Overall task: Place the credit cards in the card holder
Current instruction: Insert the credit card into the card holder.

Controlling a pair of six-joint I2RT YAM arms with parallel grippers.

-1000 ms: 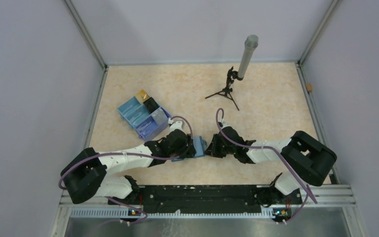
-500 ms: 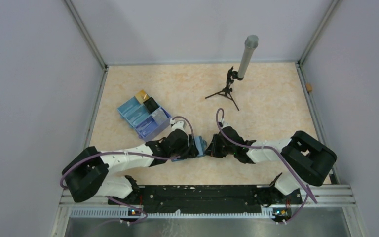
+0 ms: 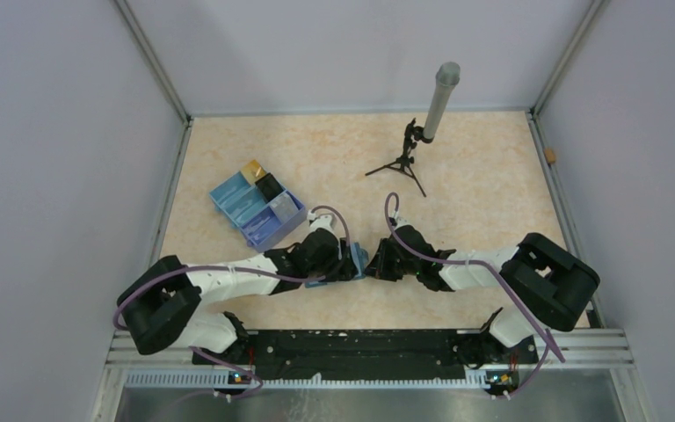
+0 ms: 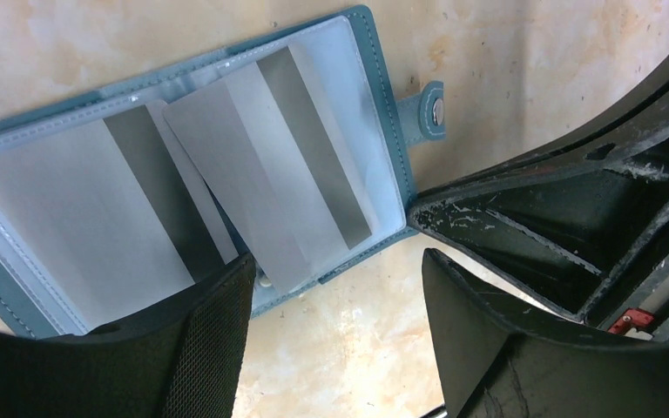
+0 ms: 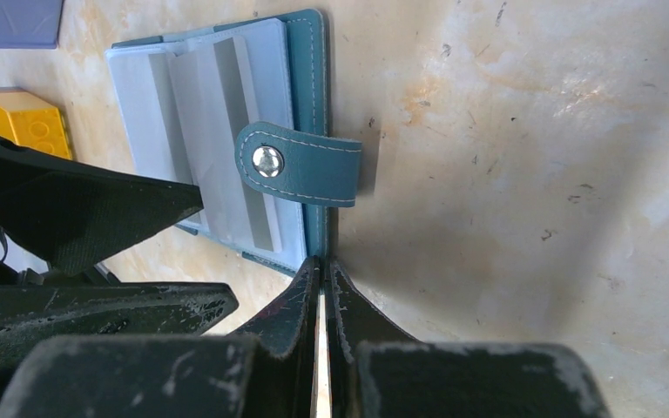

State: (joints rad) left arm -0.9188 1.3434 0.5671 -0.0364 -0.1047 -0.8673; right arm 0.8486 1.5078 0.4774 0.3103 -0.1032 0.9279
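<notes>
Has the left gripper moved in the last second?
Yes, slightly. Against the blue partitioned tray, the left gripper has edged right toward the right gripper, covering more of the card holder.

Both arms reaching inward and low, left gripper (image 4: 335, 279) spread wide, right gripper (image 5: 322, 264) closed tight

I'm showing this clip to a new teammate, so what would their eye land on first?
The teal card holder lies open in the middle, a silvery credit card skewed across its clear pockets. Both arms crowd it: the left end effector open above it, the right end effector shut at its edge by the clasp strap. Further back stand a blue partitioned tray and a small tripod.
</notes>
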